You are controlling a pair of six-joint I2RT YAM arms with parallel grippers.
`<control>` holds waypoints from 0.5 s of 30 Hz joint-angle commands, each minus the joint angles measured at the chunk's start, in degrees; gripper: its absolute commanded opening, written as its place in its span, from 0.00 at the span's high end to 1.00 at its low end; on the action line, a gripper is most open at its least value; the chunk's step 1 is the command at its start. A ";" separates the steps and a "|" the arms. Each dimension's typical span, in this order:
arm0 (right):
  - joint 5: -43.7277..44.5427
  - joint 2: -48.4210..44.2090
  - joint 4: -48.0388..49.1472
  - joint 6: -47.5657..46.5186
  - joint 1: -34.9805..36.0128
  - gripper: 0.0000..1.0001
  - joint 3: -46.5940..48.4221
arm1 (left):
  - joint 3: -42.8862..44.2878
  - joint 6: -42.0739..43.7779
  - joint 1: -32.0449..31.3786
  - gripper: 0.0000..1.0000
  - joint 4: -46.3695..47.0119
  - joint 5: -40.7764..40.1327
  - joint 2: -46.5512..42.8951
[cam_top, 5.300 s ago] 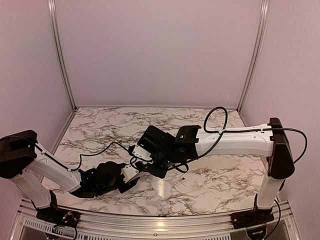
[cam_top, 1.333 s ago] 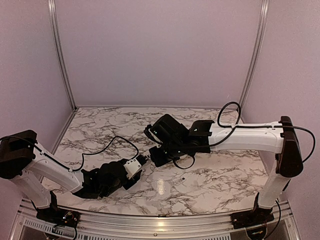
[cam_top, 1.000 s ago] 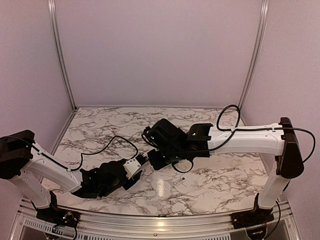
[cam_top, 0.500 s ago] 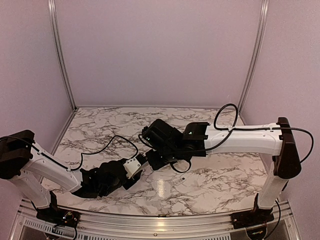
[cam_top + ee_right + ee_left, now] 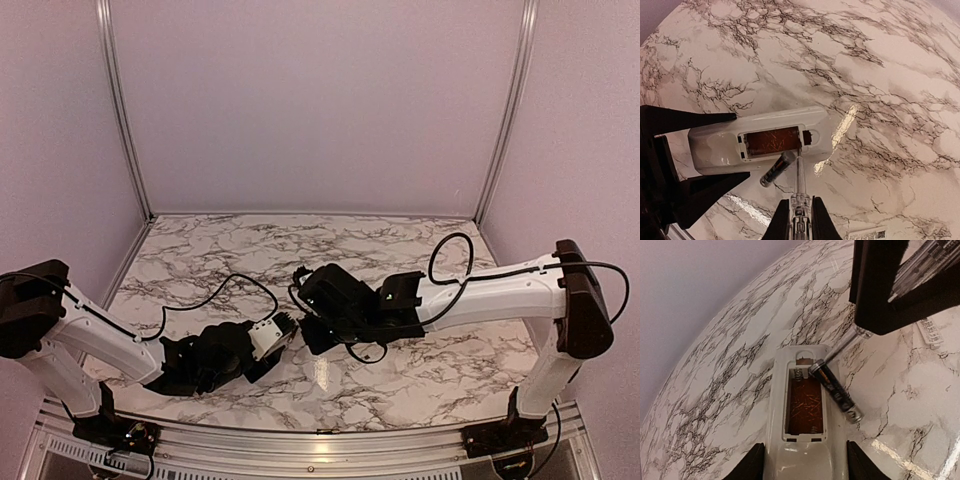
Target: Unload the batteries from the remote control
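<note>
My left gripper (image 5: 805,462) is shut on the white remote control (image 5: 799,460), one finger on each long side. Its back faces up and the red-brown battery recess (image 5: 805,407) is uncovered, with only its springs showing inside. One dark battery (image 5: 836,391) lies slanted, one end at the recess's far corner and the other off the remote's side. My right gripper (image 5: 799,220) is shut on a clear-handled screwdriver. The tip of its grey rod (image 5: 800,175) is at the recess's far end, beside the battery (image 5: 777,169). In the top view both grippers (image 5: 300,333) meet at the table's middle front.
A small white piece with a printed code (image 5: 930,332) lies flat on the marble to the right of the remote, seen also as a white strip (image 5: 867,234) by my right gripper. A black cable (image 5: 235,285) loops over the table behind my left arm.
My right gripper has turned nearly on the spot, with the screwdriver at the remote in my left gripper. The left arm has stayed in place.
</note>
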 commanded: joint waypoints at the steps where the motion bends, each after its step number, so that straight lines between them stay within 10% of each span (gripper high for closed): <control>1: 2.70 -1.43 -1.93 1.15 -0.98 1.00 -3.36 | 1.33 -1.44 -0.51 1.00 7.45 -0.28 -3.07; 15: 0.98 -1.00 -7.09 -0.48 -1.00 1.00 -0.15 | 1.75 -0.95 -0.42 1.00 7.92 -2.04 -1.20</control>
